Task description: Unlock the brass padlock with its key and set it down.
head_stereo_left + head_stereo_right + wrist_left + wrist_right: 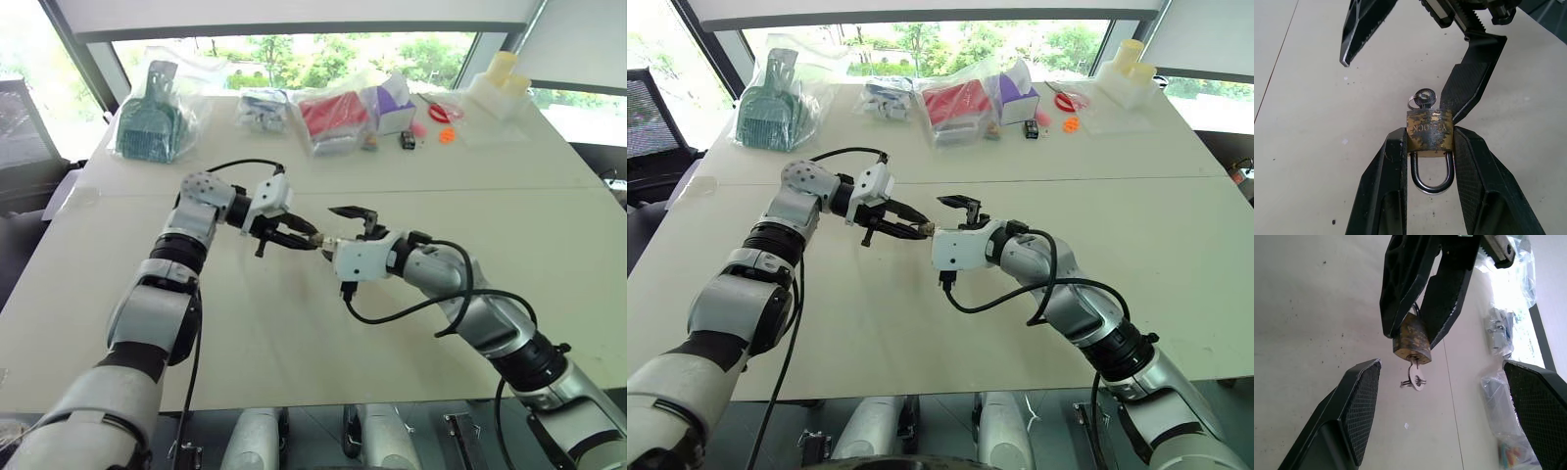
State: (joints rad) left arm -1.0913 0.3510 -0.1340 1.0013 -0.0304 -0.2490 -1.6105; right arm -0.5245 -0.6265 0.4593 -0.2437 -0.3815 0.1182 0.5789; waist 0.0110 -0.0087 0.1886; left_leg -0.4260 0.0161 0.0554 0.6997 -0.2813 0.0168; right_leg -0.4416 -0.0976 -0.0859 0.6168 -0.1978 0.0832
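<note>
My left gripper (299, 238) is shut on the brass padlock (1429, 129), pinching its body from both sides above the table (294, 333). The steel shackle (1433, 178) points back between the fingers, with both legs in the body. A key (1423, 98) on a small ring sticks out of the lock's far end. My right gripper (1442, 364) stands open facing it, one finger (1359, 401) on each side of the key (1416, 379), and touches neither the key nor the padlock (1411, 340).
Along the table's far edge lie a bagged green item (152, 113), a clear bag of small parts (263, 106), a red bag (333, 113), a purple box (397, 103), small orange pieces (446, 132) and a white container (500, 83).
</note>
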